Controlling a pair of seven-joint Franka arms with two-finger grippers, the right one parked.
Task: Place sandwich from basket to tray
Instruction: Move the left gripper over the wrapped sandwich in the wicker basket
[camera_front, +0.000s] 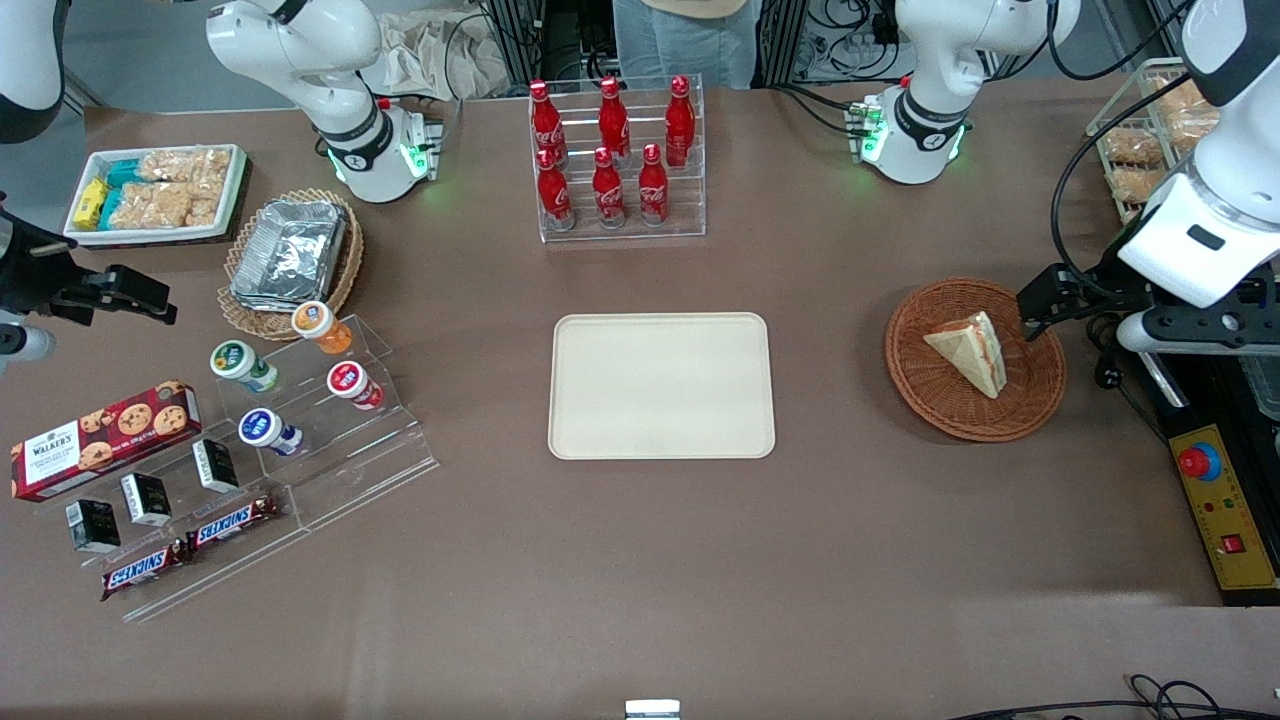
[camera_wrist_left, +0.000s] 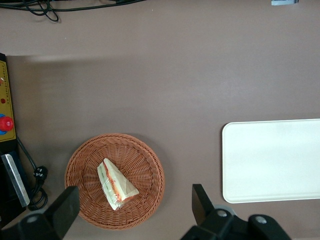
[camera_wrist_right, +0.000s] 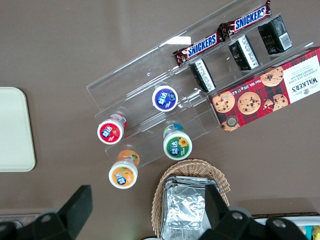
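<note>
Nearest the front camera we see two Snickers bars (camera_front: 190, 545) lying on the lowest step of a clear stepped stand (camera_front: 300, 470), toward the parked arm's end of the table (camera_front: 640, 600). On the same stand sit three small black boxes (camera_front: 147, 498), a red box of cookies (camera_front: 105, 438) and four little pots with coloured lids (camera_front: 290, 385). Farther from the camera than the stand we find a tan wicker basket holding a foil container (camera_front: 290, 250), and beside it a white tray of snack packets (camera_front: 155, 190).

In the middle of the table lies the cream tray (camera_front: 662, 385), flat and with nothing on it. Farther from the camera than the tray stands a clear rack of six red cola bottles (camera_front: 615, 150).

Toward the working arm's end sits the reddish-brown basket (camera_front: 1030, 400), well apart from the tray. The sandwich (camera_front: 970, 352) rests inside it, a pale wedge with its orange-red filling showing along one edge.

The gripper (camera_wrist_left: 132, 210) hangs above the basket's rim at the working arm's end. Its two dark fingers (camera_wrist_left: 65, 207) are spread wide with nothing between them, and in the left wrist view they stand to either side of the basket, clear of the sandwich (camera_wrist_left: 116, 184).
</note>
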